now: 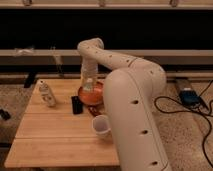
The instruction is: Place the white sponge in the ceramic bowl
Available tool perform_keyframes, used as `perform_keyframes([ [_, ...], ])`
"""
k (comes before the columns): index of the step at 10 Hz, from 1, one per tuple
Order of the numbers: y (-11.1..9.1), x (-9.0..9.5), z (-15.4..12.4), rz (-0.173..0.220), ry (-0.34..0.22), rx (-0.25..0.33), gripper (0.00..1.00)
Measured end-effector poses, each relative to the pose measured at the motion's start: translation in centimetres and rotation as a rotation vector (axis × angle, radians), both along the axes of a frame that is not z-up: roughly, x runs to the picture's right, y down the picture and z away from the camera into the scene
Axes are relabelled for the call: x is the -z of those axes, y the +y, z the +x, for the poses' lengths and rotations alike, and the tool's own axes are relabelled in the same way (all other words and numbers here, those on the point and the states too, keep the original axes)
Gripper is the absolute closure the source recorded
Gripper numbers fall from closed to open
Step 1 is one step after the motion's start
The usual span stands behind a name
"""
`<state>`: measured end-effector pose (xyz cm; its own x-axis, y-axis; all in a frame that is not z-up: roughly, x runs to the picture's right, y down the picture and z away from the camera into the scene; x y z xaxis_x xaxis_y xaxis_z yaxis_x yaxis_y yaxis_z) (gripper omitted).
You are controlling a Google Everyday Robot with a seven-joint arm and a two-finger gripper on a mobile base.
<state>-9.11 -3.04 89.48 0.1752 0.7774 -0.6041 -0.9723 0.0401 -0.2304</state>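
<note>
The orange-terracotta ceramic bowl [95, 98] sits on the wooden table [50, 135], near its back right. My gripper [89, 86] hangs from the white arm straight down over the bowl's left half. It is opening around a small pale block, the white sponge [89, 88], just above the bowl's inside. The arm's wrist hides part of the bowl's back rim.
A black rectangular block [76, 105] lies just left of the bowl. A white bottle-shaped object [47, 94] stands at the table's back left. A white cup [101, 125] stands in front of the bowl. My arm's large link [135, 115] covers the table's right side. Cables lie on the floor at right [190, 100].
</note>
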Motion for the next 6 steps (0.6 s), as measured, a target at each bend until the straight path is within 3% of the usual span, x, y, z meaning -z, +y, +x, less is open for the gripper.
perform_keyframes([
  [1, 0.6, -0.6, 0.6, -0.011, 0.008, -0.002, 0.23],
  [2, 1.5, -0.9, 0.8, -0.017, 0.01, -0.002, 0.2],
  [4, 2.9, -0.9, 1.1, -0.016, 0.009, -0.007, 0.2],
  [6, 2.7, -0.1, 0.8, 0.01, -0.013, -0.004, 0.2],
])
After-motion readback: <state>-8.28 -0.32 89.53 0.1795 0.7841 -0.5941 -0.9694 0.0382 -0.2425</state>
